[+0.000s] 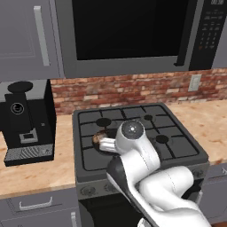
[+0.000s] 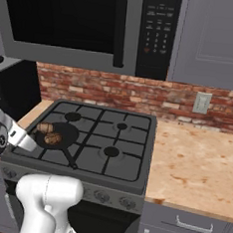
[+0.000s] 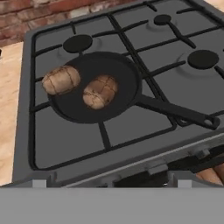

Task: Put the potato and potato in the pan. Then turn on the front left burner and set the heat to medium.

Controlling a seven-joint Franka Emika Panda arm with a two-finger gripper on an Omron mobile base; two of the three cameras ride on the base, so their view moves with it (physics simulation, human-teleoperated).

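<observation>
The black pan [image 3: 94, 111] sits on the front left of the stove [image 3: 131, 140], its long handle [image 3: 175, 111] pointing toward the front right. One potato [image 3: 100, 91] lies inside the pan. The other potato [image 3: 61, 80] rests at the pan's left rim, partly over the edge. Both potatoes [image 2: 45, 128] [image 2: 53, 139] also show from the right base view, on the pan [image 2: 68, 133]. My gripper [image 3: 108, 180] hovers open over the stove's front edge, a little back from the pan, with nothing between its fingers.
Burner caps [image 3: 78, 43] [image 3: 202, 58] [image 3: 162, 19] stand around the pan. Knobs [image 2: 101, 196] line the stove's front panel. A black coffee machine [image 1: 26, 119] stands on the left counter, a microwave [image 1: 128, 31] hangs above, and wooden counter [image 2: 199, 161] stretches to the right.
</observation>
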